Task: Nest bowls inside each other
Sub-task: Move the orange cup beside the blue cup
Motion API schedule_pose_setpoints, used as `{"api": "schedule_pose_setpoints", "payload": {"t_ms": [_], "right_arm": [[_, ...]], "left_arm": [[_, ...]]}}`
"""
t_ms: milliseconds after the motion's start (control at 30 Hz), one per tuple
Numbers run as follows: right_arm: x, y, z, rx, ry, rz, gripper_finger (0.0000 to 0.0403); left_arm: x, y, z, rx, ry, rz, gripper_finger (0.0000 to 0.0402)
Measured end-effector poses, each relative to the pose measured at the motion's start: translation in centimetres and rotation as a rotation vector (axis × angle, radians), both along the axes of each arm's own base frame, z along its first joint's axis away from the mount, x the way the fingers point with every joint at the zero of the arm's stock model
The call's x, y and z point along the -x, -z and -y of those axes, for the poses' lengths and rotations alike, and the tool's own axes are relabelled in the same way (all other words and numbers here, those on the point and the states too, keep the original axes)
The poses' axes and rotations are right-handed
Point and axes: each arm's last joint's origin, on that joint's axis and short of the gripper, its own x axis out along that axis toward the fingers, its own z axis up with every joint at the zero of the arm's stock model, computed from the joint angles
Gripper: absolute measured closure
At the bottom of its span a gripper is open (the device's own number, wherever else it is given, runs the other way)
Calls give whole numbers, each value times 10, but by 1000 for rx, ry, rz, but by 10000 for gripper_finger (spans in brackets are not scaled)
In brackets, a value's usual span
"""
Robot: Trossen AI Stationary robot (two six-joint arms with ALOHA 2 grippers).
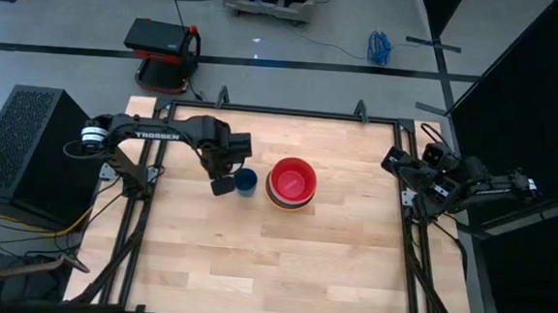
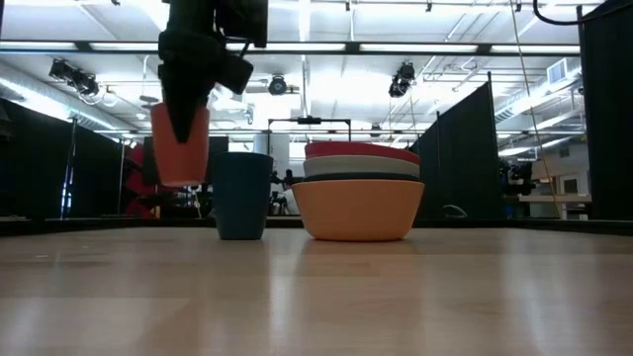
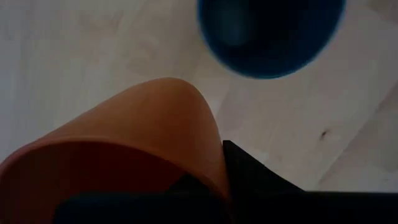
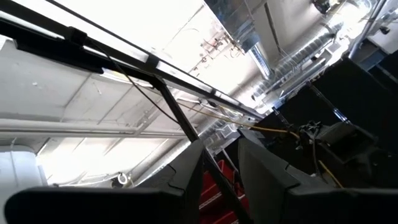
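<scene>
Four bowls sit nested in one stack [image 1: 292,183] mid-table: red [image 2: 361,150] on top, then white [image 2: 361,166], dark teal [image 2: 361,177], and orange [image 2: 358,210] lowest, resting on the wood. A dark blue cup [image 2: 242,195] stands upright just left of the stack. My left gripper [image 1: 224,184] hangs beside that cup, shut on a small orange cup [image 2: 181,148]; the high view hides the orange cup under the gripper. My right gripper [image 4: 221,180] waits at the table's right edge, tipped upward, its fingers apart and bare. My left gripper holds the orange cup by its rim [image 3: 214,168], one finger inside the cup and one outside against the wall. The fingers [image 2: 188,111] come from above, pointing down. The cup hangs upright below them, mouth up, its base clear of the table.
A black metal frame [image 1: 291,111] runs around the wooden table top. Bare wood [image 1: 272,263] lies between the stack and the near edge. A black box [image 1: 27,151] stands off the table's left side.
</scene>
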Motion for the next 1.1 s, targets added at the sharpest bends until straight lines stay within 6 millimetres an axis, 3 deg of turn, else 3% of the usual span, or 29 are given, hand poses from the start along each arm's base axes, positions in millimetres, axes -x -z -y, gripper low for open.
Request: {"api": "schedule_pose_setpoints", "payload": {"t_ms": [300, 433, 567, 1100], "right_arm": [[0, 0, -1, -4, -11, 2, 311], [0, 0, 0, -3, -7, 2, 311], [0, 0, 0, -1, -4, 2, 311], [0, 0, 0, -2, -1, 1, 311]], "left_arm": [[26, 12, 2, 36, -114, 50, 402], [39, 0, 4, 8, -144, 125, 402], [48, -1, 5, 4, -142, 73, 402], [40, 17, 6, 33, -95, -5, 402]]}}
